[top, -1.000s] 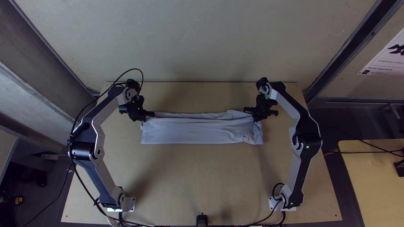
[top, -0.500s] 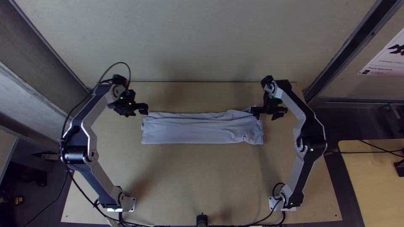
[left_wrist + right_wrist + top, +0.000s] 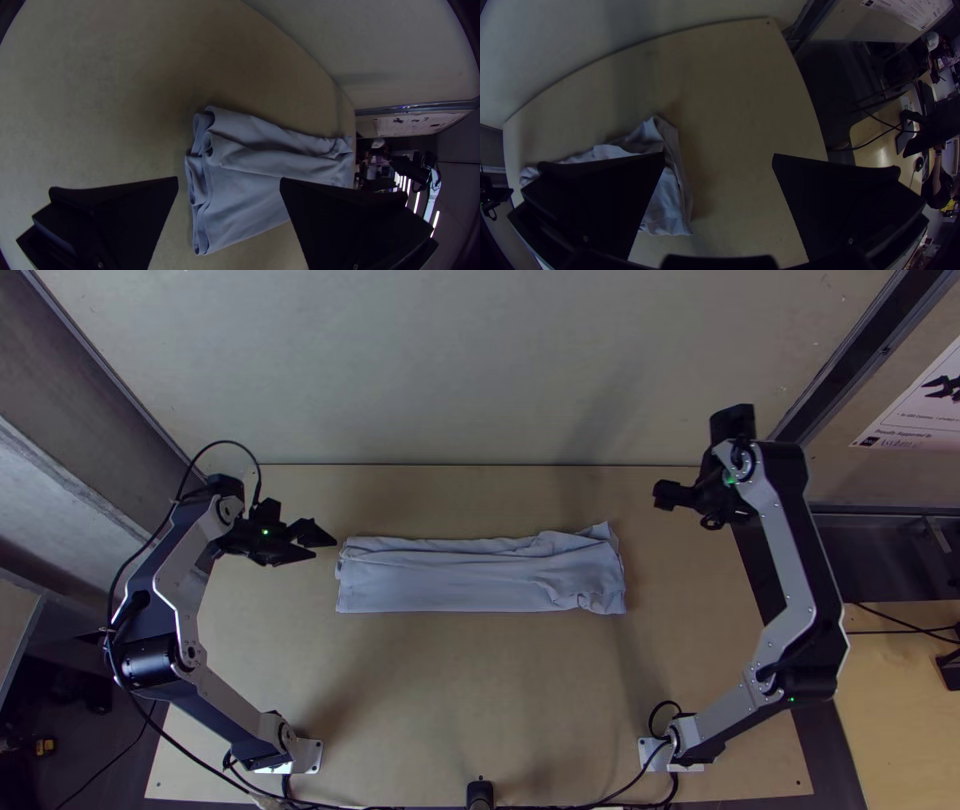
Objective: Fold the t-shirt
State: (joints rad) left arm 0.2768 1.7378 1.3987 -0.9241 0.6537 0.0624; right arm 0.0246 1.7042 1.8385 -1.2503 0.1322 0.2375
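The light grey-blue t-shirt lies folded into a long flat strip across the middle of the table, its far edge wrinkled and its right end slightly bunched. My left gripper stands open just beyond the strip's left end, apart from it. Well to the right of the cloth, over the table's far right corner, is my right gripper. The left wrist view has layered fold edges of the t-shirt beyond the open left gripper. In the right wrist view the right gripper is open, holding nothing, with the t-shirt beside it.
The wooden table extends around the cloth on all sides. A pale wall rises along its far edge. A side table with cables stands beyond the right arm. A small black post sits at the near edge.
Both grippers have moved outward from the cloth's ends, the left one leftward, the right one farther right and up. The right end's far corner came into sight; the strip lies nearly unchanged.
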